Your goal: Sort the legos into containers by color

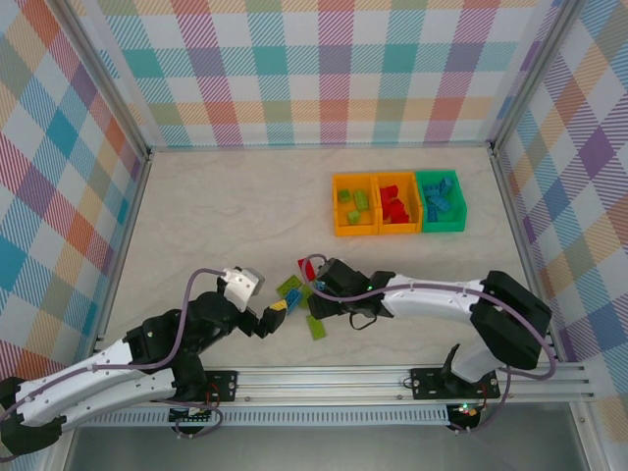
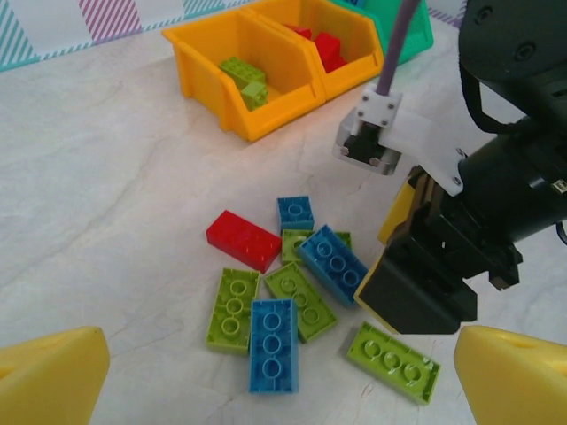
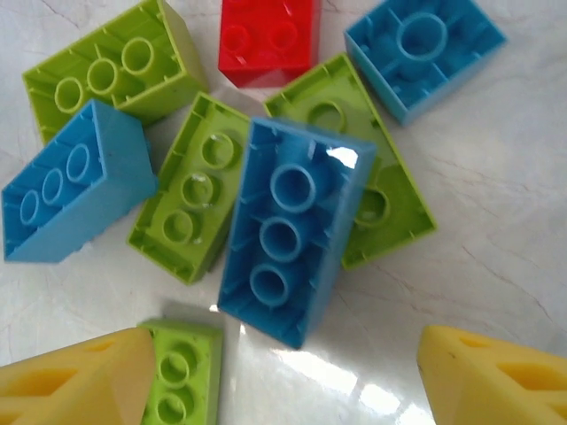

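From where I stand, the right gripper (image 3: 283, 382) hangs low over the heap of loose studded plastic bricks (image 1: 297, 290) at the near middle of the pale marbled table (image 1: 216, 216). Its yellow fingers (image 3: 80, 381) are spread wide with nothing between them. Just ahead of it lies a long blue plastic brick (image 3: 288, 232), hollow side up, propped on one lime-green brick (image 3: 190, 199) to one side and overlapping another lime-green brick (image 3: 390, 199) to the other. That overlap is the worry. If the fingers close around the blue piece, I reckon they could catch a lime edge as well, or tip the blue one off its perch and scatter the heap. A lime brick carried along would end up with the wrong colour. A long lime piece (image 3: 182, 381) sits right beside one fingertip and could get nudged too. The left gripper (image 2: 279, 381) is also open and empty, close in on the same heap from the near side. With both arms crowding one spot, they could easily knock together. A red brick (image 2: 244, 239) and a second long blue brick (image 2: 272, 343) lie among the rest. Well away at the far right stand an orange plastic bin holding lime pieces (image 1: 355, 233), an orange bin holding red ones (image 1: 398, 232) and a green bin holding blue ones (image 1: 442, 228).
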You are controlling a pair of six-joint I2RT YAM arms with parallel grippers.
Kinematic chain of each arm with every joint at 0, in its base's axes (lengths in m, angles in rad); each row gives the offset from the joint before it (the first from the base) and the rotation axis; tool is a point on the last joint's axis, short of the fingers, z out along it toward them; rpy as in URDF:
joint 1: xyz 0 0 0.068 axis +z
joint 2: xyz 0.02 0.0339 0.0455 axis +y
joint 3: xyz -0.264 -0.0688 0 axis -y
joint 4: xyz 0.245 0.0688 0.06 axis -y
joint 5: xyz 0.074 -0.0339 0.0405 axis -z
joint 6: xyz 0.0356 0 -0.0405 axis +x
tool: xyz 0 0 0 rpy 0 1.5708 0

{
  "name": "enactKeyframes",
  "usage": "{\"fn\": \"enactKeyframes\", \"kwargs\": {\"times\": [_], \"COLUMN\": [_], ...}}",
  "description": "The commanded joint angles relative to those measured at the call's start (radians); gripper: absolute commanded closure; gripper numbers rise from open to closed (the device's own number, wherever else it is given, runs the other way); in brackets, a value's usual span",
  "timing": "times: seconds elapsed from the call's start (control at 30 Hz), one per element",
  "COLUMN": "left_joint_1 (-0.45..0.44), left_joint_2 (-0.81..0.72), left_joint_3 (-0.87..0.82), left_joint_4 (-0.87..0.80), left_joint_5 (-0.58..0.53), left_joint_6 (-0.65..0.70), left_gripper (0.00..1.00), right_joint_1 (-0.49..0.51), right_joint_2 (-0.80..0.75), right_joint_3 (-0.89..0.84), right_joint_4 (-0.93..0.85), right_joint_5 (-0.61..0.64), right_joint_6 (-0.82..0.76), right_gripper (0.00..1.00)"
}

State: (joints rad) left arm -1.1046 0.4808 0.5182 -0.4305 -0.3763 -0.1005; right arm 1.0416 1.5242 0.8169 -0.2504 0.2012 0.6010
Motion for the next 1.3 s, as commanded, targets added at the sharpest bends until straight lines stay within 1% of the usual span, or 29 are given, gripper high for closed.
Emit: {"fn": "enactKeyframes", "kwargs": {"times": [0.0, 0.1, 0.17, 0.23, 0.3, 0.4, 0.53, 0.63, 0.73, 0.87, 0.97, 1.07, 1.17, 1.27], "left_joint_1": [-0.006, -0.006, -0.006, -0.006, -0.006, -0.006, -0.006, -0.006, -0.006, -0.006, -0.006, -0.006, -0.006, -0.006], "left_joint_2": [-0.018, -0.018, -0.004, 0.03, 0.073, 0.149, 0.226, 0.237, 0.214, 0.167, 0.147, 0.149, 0.157, 0.16], "left_joint_3": [-0.014, 0.012, 0.036, 0.064, 0.079, 0.105, 0.142, 0.147, 0.139, 0.115, 0.098, 0.097, 0.099, 0.09], "left_joint_4": [-0.052, -0.119, -0.19, -0.261, -0.305, -0.362, -0.414, -0.401, -0.339, -0.217, -0.098, 0.009, 0.111, 0.231], "left_joint_5": [-0.023, -0.099, -0.112, -0.077, -0.039, -0.007, 0.001, -0.001, 0.029, 0.113, 0.198, 0.262, 0.3, 0.317], "left_joint_6": [-0.021, -0.136, -0.253, -0.359, -0.436, -0.52, -0.543, -0.53, -0.5, -0.461, -0.436, -0.413, -0.378, -0.346], "left_gripper": [0.0, 0.0, 0.0, 0.0, 0.0, 0.0, 0.0, 0.0, 0.0, 0.0, 0.0, 0.0, 0.0, 0.0], "right_joint_1": [0.017, 0.026, 0.026, 0.026, 0.026, 0.026, 0.026, 0.026, 0.026, 0.01, -0.064, -0.201, -0.389, -0.582], "right_joint_2": [0.057, 0.113, 0.139, 0.156, 0.164, 0.171, 0.157, 0.11, 0.033, -0.101, -0.212, -0.312, -0.376, -0.375], "right_joint_3": [0.062, 0.093, 0.106, 0.11, 0.108, 0.105, 0.092, 0.059, 0.028, -0.004, -0.043, -0.066, -0.077, -0.053], "right_joint_4": [0.04, 0.043, 0.04, 0.047, 0.057, 0.065, 0.066, 0.087, 0.089, 0.065, 0.062, 0.056, 0.071, 0.093], "right_joint_5": [0.064, 0.097, 0.119, 0.132, 0.142, 0.165, 0.183, 0.188, 0.21, 0.249, 0.247, 0.207, 0.146, 0.09], "right_joint_6": [0.017, 0.015, 0.016, 0.015, 0.011, 0.001, -0.011, -0.009, -0.012, -0.038, -0.077, -0.129, -0.18, -0.231], "right_gripper": [0.26, 0.3, 0.33, 0.39, 0.44, 0.57, 0.62, 0.67, 0.7, 0.7, 0.7, 0.71, 0.72, 0.74]}}
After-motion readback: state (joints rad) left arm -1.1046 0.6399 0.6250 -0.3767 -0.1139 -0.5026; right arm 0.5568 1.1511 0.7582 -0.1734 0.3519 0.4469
